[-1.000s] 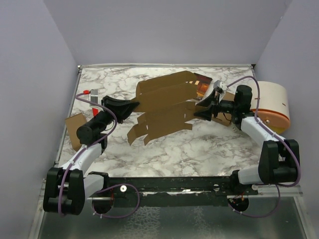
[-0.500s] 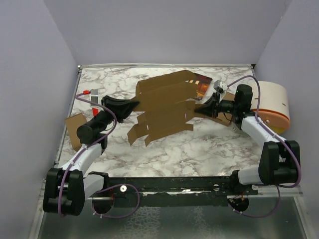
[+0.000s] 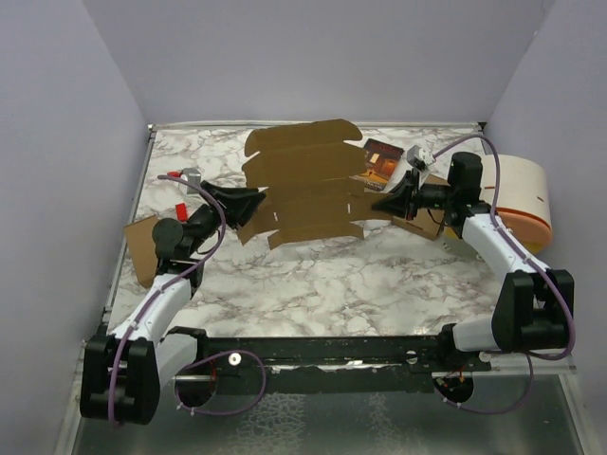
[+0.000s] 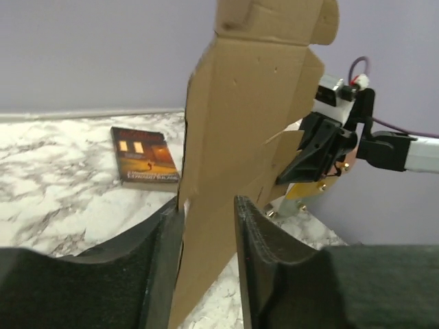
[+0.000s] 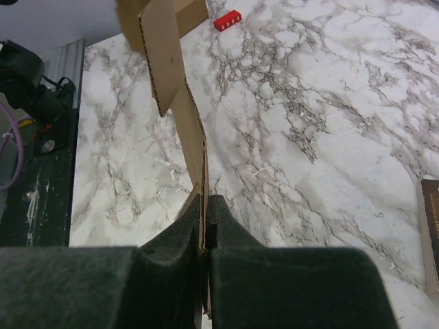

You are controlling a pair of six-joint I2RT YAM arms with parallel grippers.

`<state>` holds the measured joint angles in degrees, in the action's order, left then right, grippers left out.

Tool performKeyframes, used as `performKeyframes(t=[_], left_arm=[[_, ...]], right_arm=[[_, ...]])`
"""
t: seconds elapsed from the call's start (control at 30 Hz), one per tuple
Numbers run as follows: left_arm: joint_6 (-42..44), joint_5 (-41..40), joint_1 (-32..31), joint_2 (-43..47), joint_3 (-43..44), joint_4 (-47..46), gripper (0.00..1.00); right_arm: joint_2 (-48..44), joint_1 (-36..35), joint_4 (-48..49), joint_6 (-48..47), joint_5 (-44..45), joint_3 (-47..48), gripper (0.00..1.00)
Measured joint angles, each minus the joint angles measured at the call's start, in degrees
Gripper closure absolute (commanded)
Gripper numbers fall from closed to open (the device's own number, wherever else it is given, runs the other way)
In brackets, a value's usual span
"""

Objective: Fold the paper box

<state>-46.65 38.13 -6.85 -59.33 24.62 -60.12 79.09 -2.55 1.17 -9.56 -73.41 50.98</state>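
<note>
At the far left edge of the marble table [image 3: 360, 275] a loose cardboard scrap [image 3: 140, 248] is seen lying flat beside the left arm, w/ a small red block [image 5: 227, 20] on the marble nr it. The left gripper [image 3: 254, 202] is set at the left end of the paper box [image 3: 303, 185], whose edge is btwn the fingers [image 4: 161, 247]: jaws only narrowly apart, but wider than the card, the pads not both on it. The box is held off the table at centre-back, still unfolded, flaps and creases showing, spanned btwn the two grippers and seen as an upright sheet in both wrist views. A dark printed booklet [image 3: 382, 161] is laid flat just beside the box's right end, behind the right gripper [image 3: 381, 204], which is pinched tight on the box's right edge w/ no gap visible. A second cardboard piece [image 3: 432, 223] is lying under the right wrist. A white drum w/ orange band [image 3: 522, 194] is set at the far right, close by the right arm.
</note>
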Motion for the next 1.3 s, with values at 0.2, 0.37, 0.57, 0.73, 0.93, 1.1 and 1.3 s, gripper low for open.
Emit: performKeyframes(t=[0.2,0.37,0.57,0.73,0.93,1.1,1.3], left_arm=[[7.28,-4.33,-0.02,6.27,0.00,13.49,0.32],[11.89,-8.13,-0.02,13.29,0.42,19.15,0.19],[13.55,-5.25,2.95,7.85,13.75,29.59,0.19],[12.17,3.61,8.81,-2.86,24.79,32.46,0.19],[11.89,11.54,10.54,-11.63,32.50,25.53,0.18],[10.80,17.68,10.49,-21.03,39.01,13.94,0.18],[-9.51,26.71,10.49,-38.45,51.69,-11.13,0.18]], right_arm=[[-0.04,0.00,-3.85,-2.95,0.04,1.01,0.99],[-0.55,0.00,-7.93,-6.78,0.04,1.97,0.99],[-1.20,0.00,-11.58,-10.69,0.02,2.99,0.99],[-1.31,0.00,-14.34,-13.46,0.02,3.39,0.99],[-1.53,0.00,-17.51,-16.31,-0.04,4.26,0.99],[-1.55,0.00,-19.15,-18.27,-0.44,5.05,0.99],[-1.64,0.00,-21.49,-20.65,-1.18,5.20,0.99]])
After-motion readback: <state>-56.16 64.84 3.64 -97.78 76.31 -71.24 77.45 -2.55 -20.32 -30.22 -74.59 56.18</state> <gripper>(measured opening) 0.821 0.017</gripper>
